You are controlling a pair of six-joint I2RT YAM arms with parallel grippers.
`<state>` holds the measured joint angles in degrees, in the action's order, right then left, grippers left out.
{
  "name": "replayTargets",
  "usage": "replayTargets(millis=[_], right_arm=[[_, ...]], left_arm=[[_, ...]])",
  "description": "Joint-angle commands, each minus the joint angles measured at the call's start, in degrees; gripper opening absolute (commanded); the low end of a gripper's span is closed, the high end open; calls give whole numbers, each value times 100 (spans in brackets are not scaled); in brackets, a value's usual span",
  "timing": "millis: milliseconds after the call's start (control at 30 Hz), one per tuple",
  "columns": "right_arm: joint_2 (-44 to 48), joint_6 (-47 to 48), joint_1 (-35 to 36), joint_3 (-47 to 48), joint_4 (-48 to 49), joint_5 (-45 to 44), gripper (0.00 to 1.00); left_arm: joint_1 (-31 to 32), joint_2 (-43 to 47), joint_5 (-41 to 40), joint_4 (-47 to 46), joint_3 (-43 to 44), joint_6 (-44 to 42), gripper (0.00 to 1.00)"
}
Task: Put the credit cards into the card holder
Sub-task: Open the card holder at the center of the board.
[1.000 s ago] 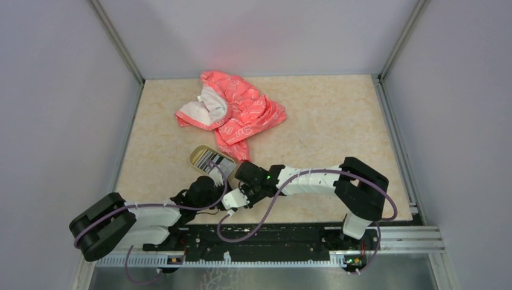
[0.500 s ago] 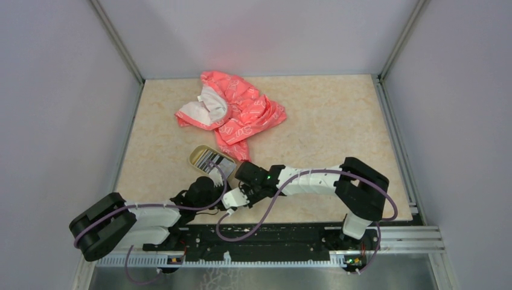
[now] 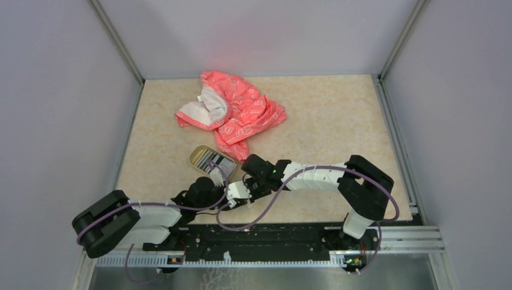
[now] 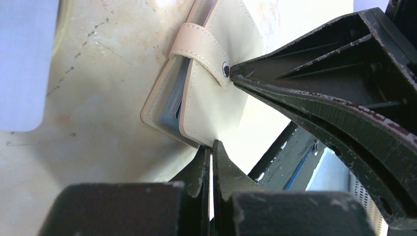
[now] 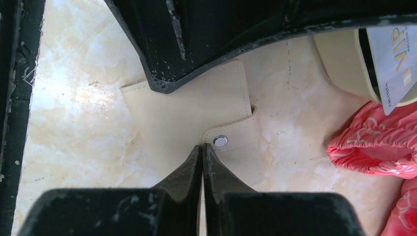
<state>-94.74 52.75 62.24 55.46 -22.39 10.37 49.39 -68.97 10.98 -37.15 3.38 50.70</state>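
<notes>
One card holder (image 5: 196,110), one oval dish (image 3: 194,158), one pink cloth (image 3: 241,112), cards (image 3: 212,161) uncountable.

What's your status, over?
Left gripper shut at holder corner. Right gripper shut by snap. Strap closed; cards in dish. Cloth clear.

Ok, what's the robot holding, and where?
The left gripper seems to pinch the card holder by its corner. The right gripper is shut at the snap strap; whether it grips is unclear.

The left claw (image 4: 212,143) and right claw (image 5: 202,146) crowd each other over the holder (image 5: 196,113). The dish (image 3: 193,157) sits just beyond them, the cloth (image 3: 241,115) farther back. The desk (image 3: 326,121) lies open beyond the right claw.
</notes>
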Motion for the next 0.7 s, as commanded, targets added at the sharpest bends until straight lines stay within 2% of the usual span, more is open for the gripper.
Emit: replayTargets(millis=[0, 100, 200, 433, 667], right_arm=[[174, -181, -174, -156, 566, 403, 0], [316, -203, -212, -248, 699, 435, 2], [484, -196, -209, -349, 756, 470, 19], [890, -28, -211, -591, 836, 614, 40], [599, 257, -66, -429, 316, 774, 42]], left_arm=[[80, -233, 341, -58, -144, -236, 0], [80, -277, 441, -226, -165, -231, 0], [80, -296, 523, -335, -166, -227, 0], [80, -361, 780, -818, -223, -65, 0], [89, -656, 969, -1209, -215, 28, 0]])
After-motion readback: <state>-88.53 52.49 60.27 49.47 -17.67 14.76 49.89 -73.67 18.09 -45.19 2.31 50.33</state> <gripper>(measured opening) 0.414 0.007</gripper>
